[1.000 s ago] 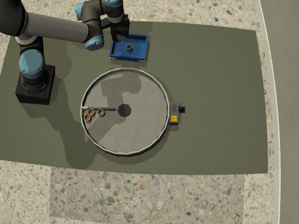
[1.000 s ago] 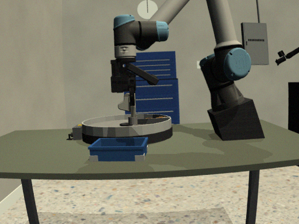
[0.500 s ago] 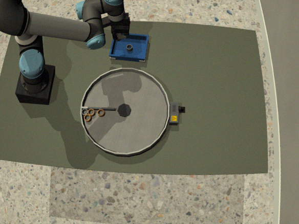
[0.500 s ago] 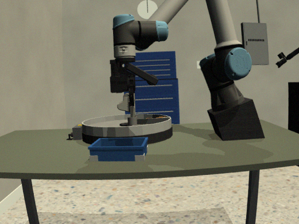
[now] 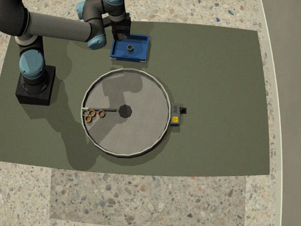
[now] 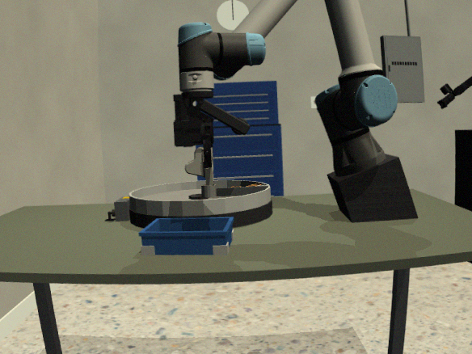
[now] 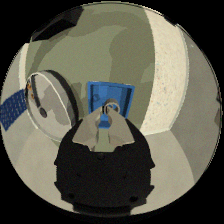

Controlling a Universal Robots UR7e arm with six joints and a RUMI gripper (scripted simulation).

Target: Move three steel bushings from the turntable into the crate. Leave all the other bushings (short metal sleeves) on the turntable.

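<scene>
From my top view, the blue crate (image 5: 129, 59) (image 6: 186, 246) (image 7: 131, 97) sits near the tabletop's (image 5: 219, 90) (image 6: 323, 242) (image 7: 95, 47) upper edge, left of the midpoint between its upper corners. My end effector (image 5: 122, 37) (image 6: 208, 183) (image 7: 105, 106) is clenched on a steel bushing (image 6: 208, 191) (image 7: 114, 105), held above the crate. Another steel bushing (image 5: 130, 49) (image 7: 97, 97) is inside the crate, well in from its walls.

The turntable (image 5: 149, 129) (image 6: 162, 207) (image 7: 56, 102) stands apart from the crate, toward the lower edge. On it I see a grey bushing (image 5: 83, 113) at the left rim and three orange bushings (image 5: 101, 116), just beside the dark bar (image 5: 103, 110). A wide stretch of tabletop separates the grey drive box (image 5: 175, 111) (image 6: 122, 210) from the right edge. The box carries a yellow label (image 5: 175, 119) with a warning triangle.
</scene>
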